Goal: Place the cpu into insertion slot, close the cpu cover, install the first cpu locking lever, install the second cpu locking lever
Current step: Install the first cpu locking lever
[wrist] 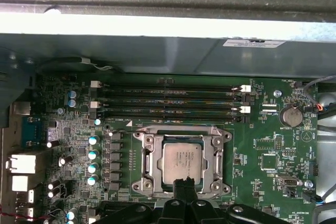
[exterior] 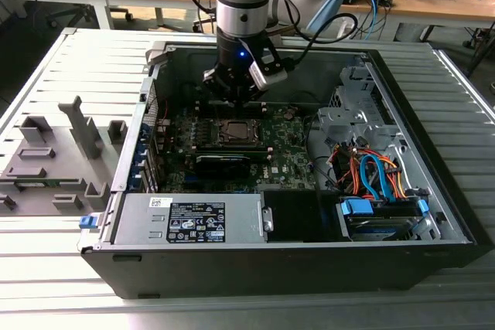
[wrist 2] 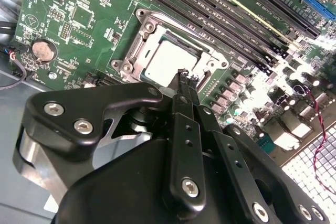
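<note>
Grey fixture (exterior: 54, 160): on the table at the exterior view's left, well apart from the gripper.
Computer case (exterior: 271, 272): lies open, and the arm reaches down into it.
Gripper (exterior: 233, 100): hangs low over the green board. In both wrist views its fingertips are drawn together with nothing between them (wrist: 184, 184) (wrist 2: 182, 75).
Cpu (wrist: 184, 161): directly ahead of the fingertips, just beside them, lying flat with its silver top up. It also shows in the second wrist view (wrist 2: 167, 60) and under the gripper in the exterior view (exterior: 234, 132).
Insertion slot (wrist: 185, 139): holds the cpu; a thin dark edge of it shows around the chip.
Cpu cover (wrist: 181, 130): the metal frame appears to lie flat around the chip, level with the board.
Memory slots (wrist: 168, 100): beyond the socket from the gripper.
Locking levers: I cannot tell whether either is latched.
Drive cables (exterior: 375, 175): at the exterior view's right, well apart from the gripper.
Progress, judged: step 1 of 4 is done and step 2 looks done. Steps 3 and 4 are unconfirmed, and the gripper tip at the socket's near edge suggests lever work.
</note>
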You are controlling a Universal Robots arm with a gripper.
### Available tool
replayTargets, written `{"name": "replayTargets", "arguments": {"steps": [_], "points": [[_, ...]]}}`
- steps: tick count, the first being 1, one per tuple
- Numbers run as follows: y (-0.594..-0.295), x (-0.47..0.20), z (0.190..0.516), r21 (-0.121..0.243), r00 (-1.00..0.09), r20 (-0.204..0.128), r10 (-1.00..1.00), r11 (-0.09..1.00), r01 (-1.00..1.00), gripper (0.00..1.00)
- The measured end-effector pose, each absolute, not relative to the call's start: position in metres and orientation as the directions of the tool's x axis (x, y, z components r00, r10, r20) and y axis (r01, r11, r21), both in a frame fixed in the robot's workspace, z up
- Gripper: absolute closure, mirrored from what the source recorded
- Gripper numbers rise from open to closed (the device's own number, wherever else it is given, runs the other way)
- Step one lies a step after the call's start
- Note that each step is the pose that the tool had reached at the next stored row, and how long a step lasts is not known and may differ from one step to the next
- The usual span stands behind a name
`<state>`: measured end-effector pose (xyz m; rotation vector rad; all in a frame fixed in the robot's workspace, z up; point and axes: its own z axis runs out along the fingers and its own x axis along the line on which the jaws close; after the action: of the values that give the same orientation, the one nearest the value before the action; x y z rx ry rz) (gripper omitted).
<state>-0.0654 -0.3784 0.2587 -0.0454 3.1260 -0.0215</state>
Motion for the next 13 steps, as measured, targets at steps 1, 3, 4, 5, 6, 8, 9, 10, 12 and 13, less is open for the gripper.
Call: {"name": "replayTargets", "arguments": {"steps": [1,3,4,5,6,8,9,10,12,13], "points": [[-0.3784,-0.0657,0.2587,-0.014,-0.999,-0.015,-0.029,0.999,-0.029,0.89],[-0.3784,-0.066,0.2587,-0.014,-0.999,-0.015,-0.029,0.999,-0.029,0.89],[-0.3784,-0.0661,0.2588,-0.014,-0.999,-0.015,-0.029,0.999,-0.029,0.89],[-0.3784,-0.0663,0.2587,-0.014,-0.999,-0.015,-0.029,0.999,-0.029,0.89],[-0.3784,-0.0665,0.2588,-0.014,-0.999,-0.015,-0.029,0.999,-0.029,0.89],[-0.3784,-0.0667,0.2588,-0.014,-0.999,-0.015,-0.029,0.999,-0.029,0.89],[-0.3784,-0.0668,0.2588,-0.014,-0.999,-0.015,-0.029,0.999,-0.029,0.89],[-0.3784,-0.0669,0.2589,-0.014,-0.999,-0.015,-0.029,0.999,-0.029,0.89],[-0.3784,-0.067,0.2591,-0.014,-0.999,-0.015,-0.029,0.999,-0.029,0.89],[-0.3784,-0.0671,0.2594,-0.014,-0.999,-0.015,-0.029,0.999,-0.029,0.89]]}}
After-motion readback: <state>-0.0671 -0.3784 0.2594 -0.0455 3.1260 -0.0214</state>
